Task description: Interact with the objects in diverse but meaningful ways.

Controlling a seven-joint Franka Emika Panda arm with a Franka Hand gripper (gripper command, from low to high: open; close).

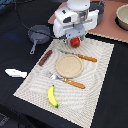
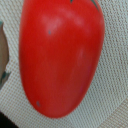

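Wrist view is almost filled by a glossy red round tomato [image 2: 60, 57] lying on a pale woven placemat [image 2: 112, 85], with a dark stem mark at one end. One gripper finger shows at the left edge of this view.

From the exterior view, the same tomato [image 1: 75, 42] sits on the far edge of the cream placemat [image 1: 100, 80], directly under the white robot gripper [image 1: 76, 36]. The gripper is wide open, not closed around the tomato.

Taking the round tan wooden plate [image 1: 68, 66] in the middle of the placemat as landmark: the tomato is just beyond it. An orange-handled knife [image 1: 81, 57] lies along its far side, and an orange-handled fork [image 1: 67, 80] lies along its near side. A brown sausage stick [image 1: 45, 57] rests toward the exterior view's left of the plate, on the placemat's edge. A yellow banana [image 1: 52, 95] lies nearer the camera than the plate. A white-and-blue fish-like piece [image 1: 16, 73] lies off the placemat on the black bench [image 1: 112, 100], well to the plate's left. A small grey long-handled frying pan [image 1: 38, 35] sits beyond and left of the plate, also on the bench.
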